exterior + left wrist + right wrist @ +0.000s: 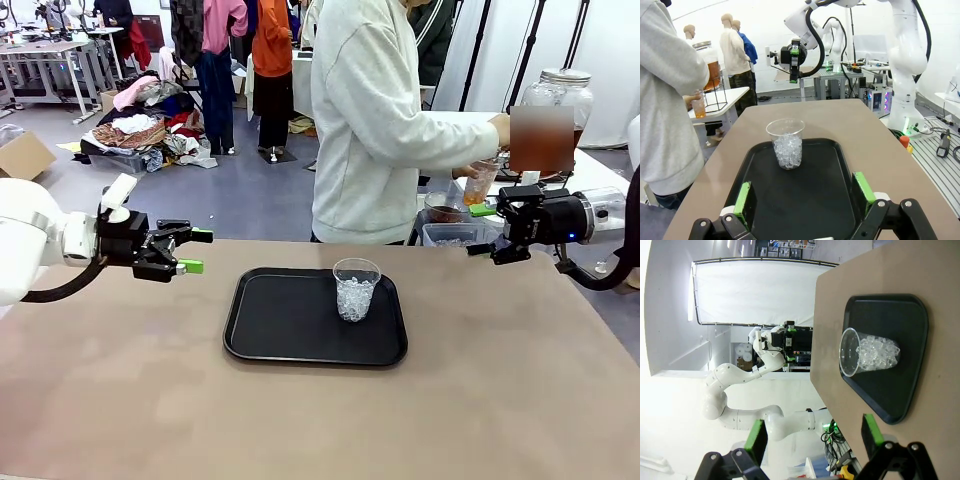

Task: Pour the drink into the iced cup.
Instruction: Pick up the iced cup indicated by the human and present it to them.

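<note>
Left gripper (pixel 198 252) hangs released, jaws wide apart and holding nothing, above the far left of the table (pixel 300 420), pointing right toward the tray (pixel 240 300); in its wrist view (pixel 802 196) the green pads frame the tray's near edge. Right gripper (pixel 482 230), likewise released and empty, hovers over the table's far right edge, pointing left; its wrist view (pixel 815 437) looks across the table at the tray. The black tray lies at the table's middle. A clear cup (pixel 356 290) stands upright on the tray's right half, partly filled with ice (pixel 354 298). Beyond the far edge a person (pixel 370 120) faces right. Far right, on a side table (pixel 735 93), stands a jar (pixel 710 62) holding the amber drink (pixel 714 75); the person's hand holds a small cup (pixel 480 182) of amber liquid just beside it.
</note>
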`<state>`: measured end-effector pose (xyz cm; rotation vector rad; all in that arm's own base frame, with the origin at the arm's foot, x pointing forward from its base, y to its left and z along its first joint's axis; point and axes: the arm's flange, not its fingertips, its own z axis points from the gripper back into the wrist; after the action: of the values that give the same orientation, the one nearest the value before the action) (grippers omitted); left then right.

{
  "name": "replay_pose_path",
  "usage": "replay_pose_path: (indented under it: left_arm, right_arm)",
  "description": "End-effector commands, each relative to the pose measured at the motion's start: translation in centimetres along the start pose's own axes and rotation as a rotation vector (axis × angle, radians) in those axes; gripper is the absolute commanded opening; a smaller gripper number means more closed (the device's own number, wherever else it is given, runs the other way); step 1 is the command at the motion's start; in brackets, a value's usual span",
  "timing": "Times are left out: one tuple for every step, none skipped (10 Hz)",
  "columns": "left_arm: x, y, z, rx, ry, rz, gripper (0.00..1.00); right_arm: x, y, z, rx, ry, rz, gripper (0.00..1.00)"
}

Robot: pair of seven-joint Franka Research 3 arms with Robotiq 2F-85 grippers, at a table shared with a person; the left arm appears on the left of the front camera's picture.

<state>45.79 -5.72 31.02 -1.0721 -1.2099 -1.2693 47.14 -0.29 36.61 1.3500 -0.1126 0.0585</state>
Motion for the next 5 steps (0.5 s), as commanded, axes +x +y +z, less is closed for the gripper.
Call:
replay_pose_path:
  left_arm:
    - [0.08,0.01,-0.06,-0.002,0.000,-0.006,1.00]
    - [0.08,0.01,-0.06,-0.002,0.000,-0.006,1.00]
    - [0.08,0.01,-0.06,-0.002,0.000,-0.006,1.00]
    - [0.08,0.01,-0.06,-0.002,0.000,-0.006,1.00]
    - [0.08,0.01,-0.06,-0.002,0.000,-0.006,1.00]
  right_arm:
    - [-0.06,0.13,0.03,-0.001,-0.004,0.002,1.00]
    - [-0.06,0.13,0.03,-0.001,-0.004,0.002,1.00]
    - [-0.06,0.13,0.03,-0.001,-0.004,0.002,1.00]
    - [-0.06,0.13,0.03,-0.001,-0.004,0.002,1.00]
    - [-0.06,0.13,0.03,-0.001,-0.004,0.002,1.00]
